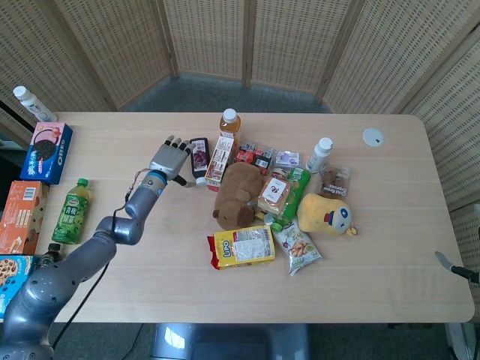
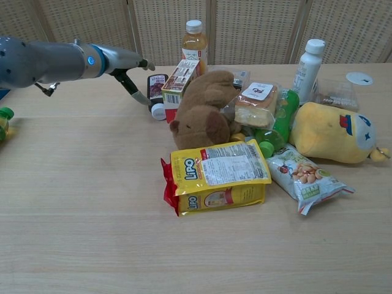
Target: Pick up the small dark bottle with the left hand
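At the nine o'clock edge of the pile, the dark bottle [image 1: 199, 157] is lying on its side on the table [image 1: 135, 277], white cap toward six o'clock, a carton [image 1: 220, 159] seemingly pressing against its three o'clock flank. Just beside it at nine o'clock, the left hand [image 1: 169, 160] is hovering with fingers spread, gripping nothing. Small, rigid and probably light and slick, the bottle is looking best taken across its labelled body.

The left hand [image 2: 125, 68] (fingers spread) hovers beside the small dark bottle [image 2: 157, 89].
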You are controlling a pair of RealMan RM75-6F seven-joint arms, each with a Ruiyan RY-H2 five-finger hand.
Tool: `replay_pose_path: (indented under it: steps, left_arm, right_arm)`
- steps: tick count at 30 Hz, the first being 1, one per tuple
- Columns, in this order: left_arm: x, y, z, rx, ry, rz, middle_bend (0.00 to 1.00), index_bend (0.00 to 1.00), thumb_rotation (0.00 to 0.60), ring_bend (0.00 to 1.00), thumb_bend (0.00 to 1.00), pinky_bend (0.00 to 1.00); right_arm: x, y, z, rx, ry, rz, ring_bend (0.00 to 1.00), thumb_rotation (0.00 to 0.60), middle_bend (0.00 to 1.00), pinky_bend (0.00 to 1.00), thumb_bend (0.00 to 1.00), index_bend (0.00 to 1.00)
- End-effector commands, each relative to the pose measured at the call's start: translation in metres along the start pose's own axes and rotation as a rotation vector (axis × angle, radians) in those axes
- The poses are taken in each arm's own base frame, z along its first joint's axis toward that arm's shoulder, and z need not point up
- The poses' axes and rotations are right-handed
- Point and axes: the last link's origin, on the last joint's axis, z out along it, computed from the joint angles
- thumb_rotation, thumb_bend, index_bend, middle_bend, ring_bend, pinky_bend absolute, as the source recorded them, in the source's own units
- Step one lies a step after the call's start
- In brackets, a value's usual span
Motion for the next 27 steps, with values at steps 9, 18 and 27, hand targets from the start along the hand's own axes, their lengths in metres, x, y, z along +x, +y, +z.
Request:
replay_pose_path:
  steps: [9, 18, 27]
  left_arm:
    - [0.007, 0.049, 0.019, -0.068, -0.035, 0.021, 0.00, 0.00, 0.285, 0.00, 0.16, 0.00]
    - [-0.009, 0.045, 0.019, -0.053, -0.095, 0.044, 0.00, 0.00, 0.284, 0.00, 0.16, 0.00]
    - [-0.023, 0.023, 0.011, -0.051, -0.116, 0.037, 0.00, 0.00, 0.284, 0.00, 0.16, 0.00]
  right_arm:
    - [0.010, 0.008, -0.011, -0.041, 0.013, -0.018, 0.00, 0.410, 0.03, 0.00, 0.00, 0.00]
    - [0.012, 0.009, -0.014, -0.053, 0.014, -0.019, 0.00, 0.408, 0.03, 0.00, 0.00, 0.00]
    - [0.007, 0.003, -0.009, -0.034, 0.010, -0.006, 0.00, 0.411, 0.03, 0.00, 0.00, 0.00]
